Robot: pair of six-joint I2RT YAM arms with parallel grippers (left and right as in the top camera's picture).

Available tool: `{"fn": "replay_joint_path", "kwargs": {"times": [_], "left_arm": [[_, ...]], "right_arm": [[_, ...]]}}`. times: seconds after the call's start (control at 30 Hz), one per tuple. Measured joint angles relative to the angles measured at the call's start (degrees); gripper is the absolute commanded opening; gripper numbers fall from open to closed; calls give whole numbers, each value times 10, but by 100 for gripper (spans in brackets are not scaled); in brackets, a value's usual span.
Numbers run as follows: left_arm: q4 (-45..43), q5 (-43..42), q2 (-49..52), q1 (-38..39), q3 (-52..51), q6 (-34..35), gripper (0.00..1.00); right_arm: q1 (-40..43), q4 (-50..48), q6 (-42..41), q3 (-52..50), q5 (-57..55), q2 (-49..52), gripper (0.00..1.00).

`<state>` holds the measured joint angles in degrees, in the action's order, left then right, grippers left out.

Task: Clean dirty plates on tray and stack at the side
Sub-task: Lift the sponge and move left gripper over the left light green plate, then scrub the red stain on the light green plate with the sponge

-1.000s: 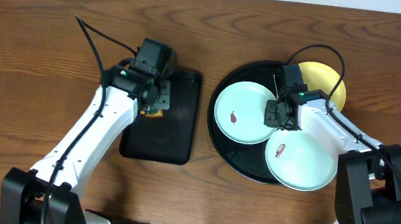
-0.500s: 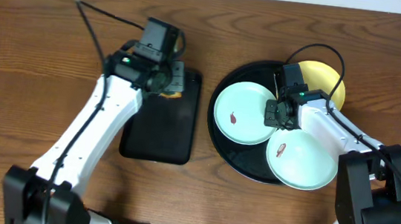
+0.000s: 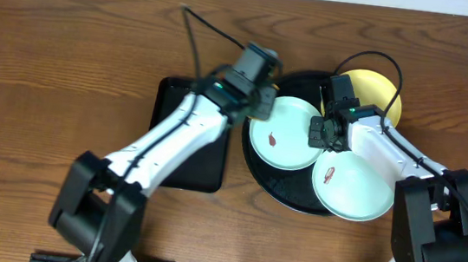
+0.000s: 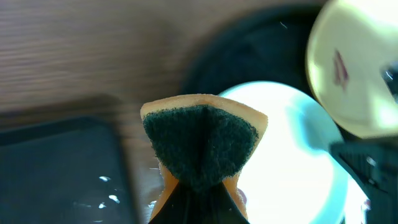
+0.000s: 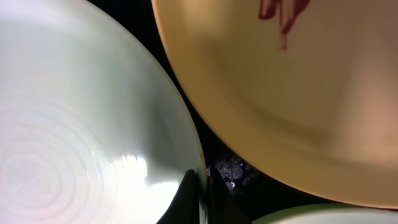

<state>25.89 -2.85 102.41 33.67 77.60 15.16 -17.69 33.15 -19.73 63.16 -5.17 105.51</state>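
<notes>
While the left pincer (image 4: 198, 200) squeezes a sponge (image 4: 202, 146) tight, it hangs over the left edge of a pale green plate (image 3: 281, 134). The right pincer (image 5: 200, 190) is closed on that plate's right rim. The plate lies on the round black tray (image 3: 284, 193) and has a small red spot (image 3: 273, 139). A yellow plate (image 3: 382, 92) with a red smear (image 5: 283, 15) sits at the back of the tray. Another pale plate (image 3: 354, 187) sits at the front, sticking out over the rim.

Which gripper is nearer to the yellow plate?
Right. The right gripper, shut on a mint plate rim, is just beside the yellow plate; the left gripper, holding a sponge, is farther, across that mint plate.
</notes>
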Motion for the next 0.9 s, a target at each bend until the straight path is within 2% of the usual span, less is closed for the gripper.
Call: {"fn": "replay_joint_path", "kwargs": {"times": [0.3, 0.9], "left_arm": [[-26, 0, 61, 73, 0, 18, 7], [-21, -47, 63, 81, -11, 29, 7]], "right_arm": [[0, 0, 0, 0, 2, 0, 1], [0, 0, 0, 0, 2, 0, 1]]}}
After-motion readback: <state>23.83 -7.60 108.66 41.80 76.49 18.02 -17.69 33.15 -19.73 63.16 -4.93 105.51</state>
